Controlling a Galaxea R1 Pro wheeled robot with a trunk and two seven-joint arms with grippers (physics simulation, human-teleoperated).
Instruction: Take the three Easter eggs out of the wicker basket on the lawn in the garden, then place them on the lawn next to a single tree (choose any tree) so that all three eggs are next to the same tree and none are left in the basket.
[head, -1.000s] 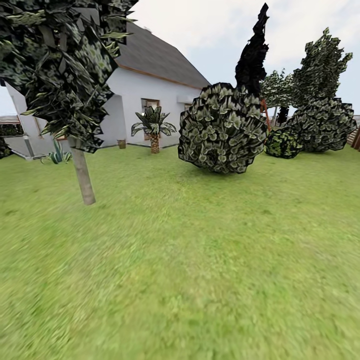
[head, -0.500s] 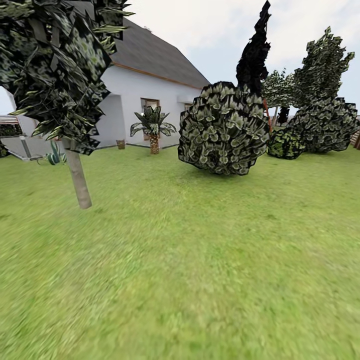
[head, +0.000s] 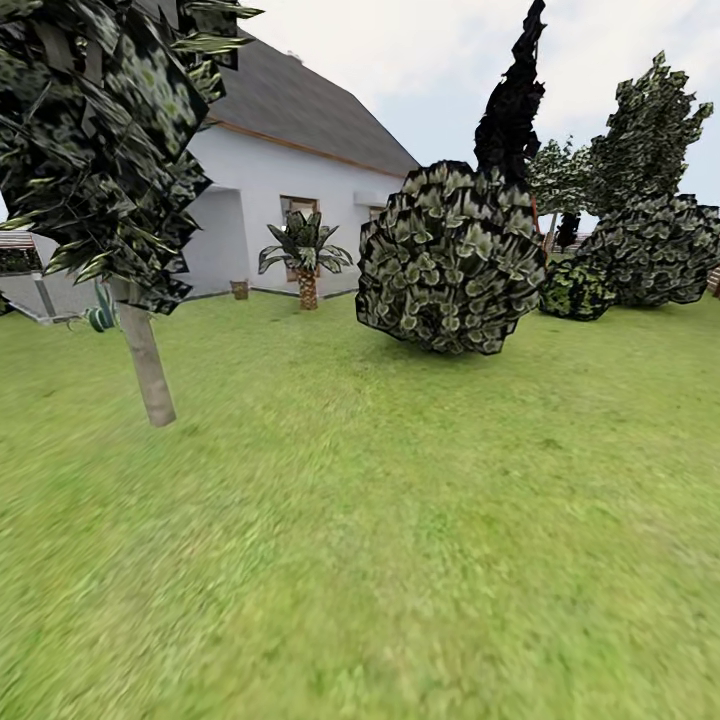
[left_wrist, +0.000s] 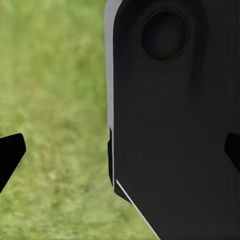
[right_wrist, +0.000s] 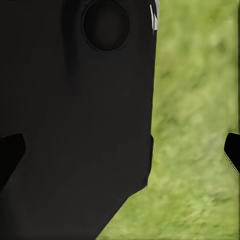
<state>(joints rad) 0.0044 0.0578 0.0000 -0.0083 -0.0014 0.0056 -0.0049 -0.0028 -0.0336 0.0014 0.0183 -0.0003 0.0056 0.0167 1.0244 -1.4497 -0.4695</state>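
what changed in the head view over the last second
The whole view shifted, so the camera moved, not the garden: the tree slid left and lower and looks closer, and the round bush grew slightly. House, palm and lawn keep their arrangement.

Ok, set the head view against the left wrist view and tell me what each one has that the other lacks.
Head view alone: the tree with its pale trunk, a round bush, the palm and the white house. Left wrist view alone: the left tool, its fingertips wide apart with nothing between them, and a dark part of the robot's body. Both share the lawn.
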